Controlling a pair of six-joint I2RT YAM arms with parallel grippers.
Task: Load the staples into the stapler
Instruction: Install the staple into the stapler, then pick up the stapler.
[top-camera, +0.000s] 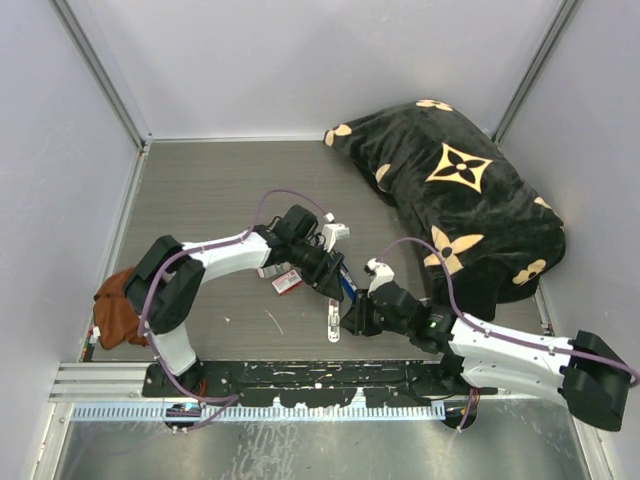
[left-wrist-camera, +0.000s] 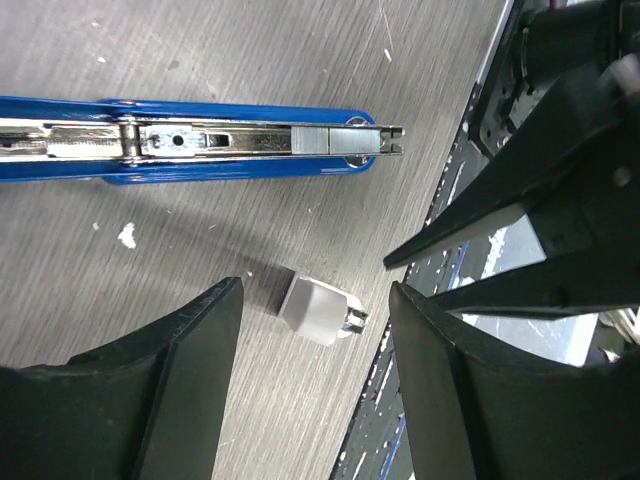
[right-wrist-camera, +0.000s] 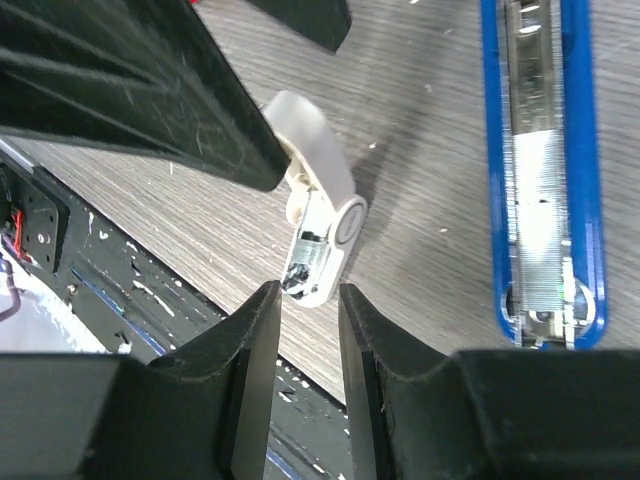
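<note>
**Stapler (left-wrist-camera: 200, 172) open, staples (right-wrist-camera: 540, 205) in channel (left-wrist-camera: 230, 138)**

The blue stapler lies open on the desk (left-wrist-camera: 300, 60), the staples in its silver channel. The left gripper (left-wrist-camera: 315, 290) hangs fingers apart astride a small white piece (left-wrist-camera: 315, 310), touching nothing. The right gripper's (right-wrist-camera: 310, 300) fingers stand narrowly apart at that piece's end; whether they pinch it cannot be told.

Stapler (left-wrist-camera: 190, 140) is seen as blue with a silver inner channel. Oblong piece (left-wrist-camera: 318, 310): white. Tabletop (top-camera: 210, 190): grey woodgrain. Blanket (top-camera: 470, 200), upper right: black, tan flower motifs. Cloth (top-camera: 115, 310), lower left: rust-brown. Box (top-camera: 287, 283): red-and-white.
</note>
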